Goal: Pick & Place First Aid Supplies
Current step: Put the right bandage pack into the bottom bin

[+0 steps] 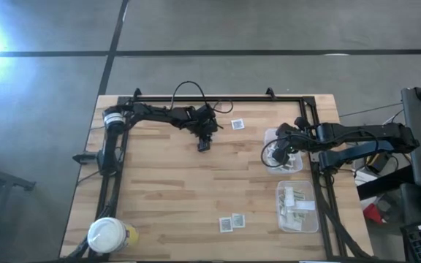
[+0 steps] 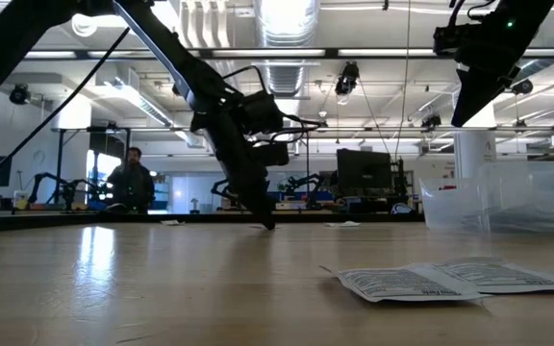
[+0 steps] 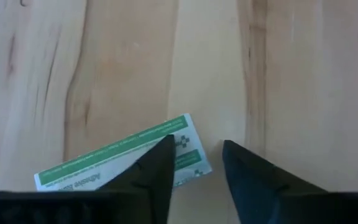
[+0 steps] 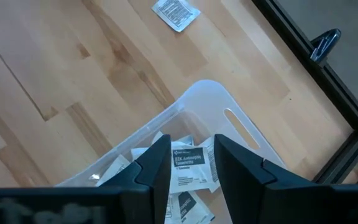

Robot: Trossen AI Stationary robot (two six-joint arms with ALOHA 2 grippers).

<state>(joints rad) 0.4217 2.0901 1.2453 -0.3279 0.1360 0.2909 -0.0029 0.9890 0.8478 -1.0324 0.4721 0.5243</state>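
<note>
A narrow green-and-white strip [image 3: 114,157] lies flat on the wood in the middle of the table's far half. My left gripper [image 3: 197,146] is open and low over it [image 1: 205,145], one finger covering the strip's end. My right gripper [image 4: 192,142] is open above a clear tub [image 4: 210,87] near the table's right edge [image 1: 272,136]. Several square white packets [image 4: 188,163] lie in that tub. Loose white packets lie near the far edge [image 1: 237,124] and as a pair near the near edge [image 1: 232,222]. My left gripper comes from above, pointing down, with its fingertips down at the table top [image 2: 269,224]. One finger [image 3: 157,165] covers the strip's end [image 3: 188,155]. I cannot tell whether it touches it. The strip lies flat on the wood.
A second clear tub [image 1: 314,219] with green-and-white strips stands at the near right. A white-lidded round jar [image 1: 107,235] sits at the near left corner. A dark frame [image 1: 218,97] runs along the far edge and both sides. Bare wood lies between the arms.
</note>
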